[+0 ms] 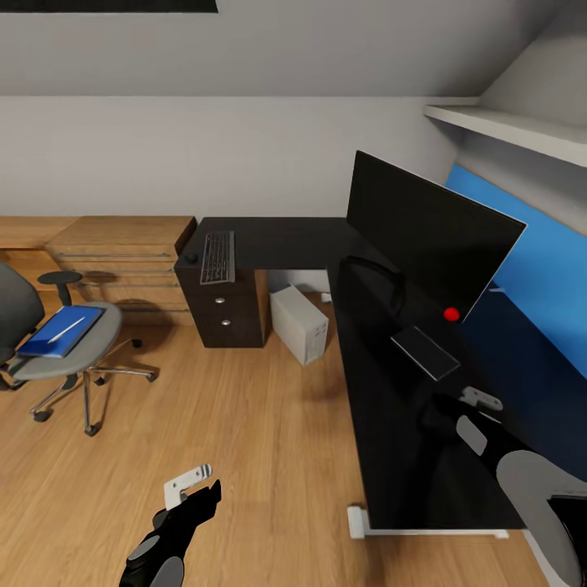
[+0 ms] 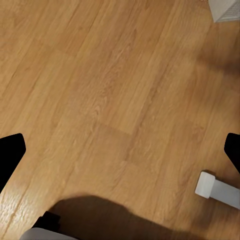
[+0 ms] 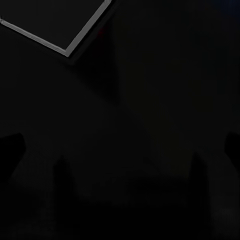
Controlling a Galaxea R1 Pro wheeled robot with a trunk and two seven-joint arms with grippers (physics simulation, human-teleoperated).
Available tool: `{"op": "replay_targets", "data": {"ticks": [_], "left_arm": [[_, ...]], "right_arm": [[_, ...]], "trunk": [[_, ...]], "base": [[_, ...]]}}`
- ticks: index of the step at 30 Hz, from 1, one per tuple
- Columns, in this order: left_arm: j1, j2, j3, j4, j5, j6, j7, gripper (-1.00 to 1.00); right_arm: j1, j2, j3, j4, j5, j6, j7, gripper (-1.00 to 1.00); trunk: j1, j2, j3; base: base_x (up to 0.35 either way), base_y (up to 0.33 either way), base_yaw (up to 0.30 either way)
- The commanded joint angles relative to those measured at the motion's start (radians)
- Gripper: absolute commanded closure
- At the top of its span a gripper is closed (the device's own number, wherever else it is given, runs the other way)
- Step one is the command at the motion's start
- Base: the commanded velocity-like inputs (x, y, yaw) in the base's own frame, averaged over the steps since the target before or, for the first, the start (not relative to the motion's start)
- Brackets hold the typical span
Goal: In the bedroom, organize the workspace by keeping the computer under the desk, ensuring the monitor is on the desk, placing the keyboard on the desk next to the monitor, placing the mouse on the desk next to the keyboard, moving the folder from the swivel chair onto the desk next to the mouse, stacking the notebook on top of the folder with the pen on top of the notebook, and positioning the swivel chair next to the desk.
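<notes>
Head view: black desk (image 1: 277, 240), L-shaped, with monitor (image 1: 428, 236) upright on its long wing against the blue panel; notebook (image 1: 425, 352) flat beside the stand. Keyboard (image 1: 218, 257) and mouse (image 1: 190, 258) on the short wing, well apart from the monitor, so both likely need moving closer. Computer (image 1: 299, 324) on the floor under the desk corner, already in place. Chair (image 1: 61, 342) well apart from the desk, carrying folder (image 1: 62, 330) with pen (image 1: 67, 328) on top. Left gripper (image 1: 196, 483) over bare floor (image 2: 110, 90), jaws spread, empty. Right gripper (image 1: 481, 399) above the desktop near the notebook, apparently ready to work there; jaw state cannot be told. Wooden chest (image 1: 122, 253) behind the chair.
</notes>
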Motion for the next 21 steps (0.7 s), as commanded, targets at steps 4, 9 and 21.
{"op": "replay_targets", "data": {"ticks": [4, 9, 21], "left_arm": [[-0.001, 0.001, -0.002, -0.001, 0.006, 0.002, 0.008, -1.0], [-0.001, 0.0, -0.004, 0.014, 0.006, 0.002, 0.009, -1.0], [-0.001, 0.0, -0.007, 0.02, 0.003, 0.002, 0.009, -1.0]], "right_arm": [[0.0, 0.005, 0.003, -0.001, -0.003, 0.001, -0.003, -1.0], [0.0, 0.01, 0.003, -0.001, -0.001, 0.0, -0.002, -1.0], [0.0, 0.017, 0.001, -0.002, 0.002, 0.001, -0.002, -1.0]], "trunk": [[0.0, -0.001, -0.001], [0.0, -0.001, 0.005], [0.0, -0.001, 0.023]], "base": [[0.196, 0.0, 0.0], [0.142, 0.0, 0.0], [0.015, 0.0, 0.0]]}}
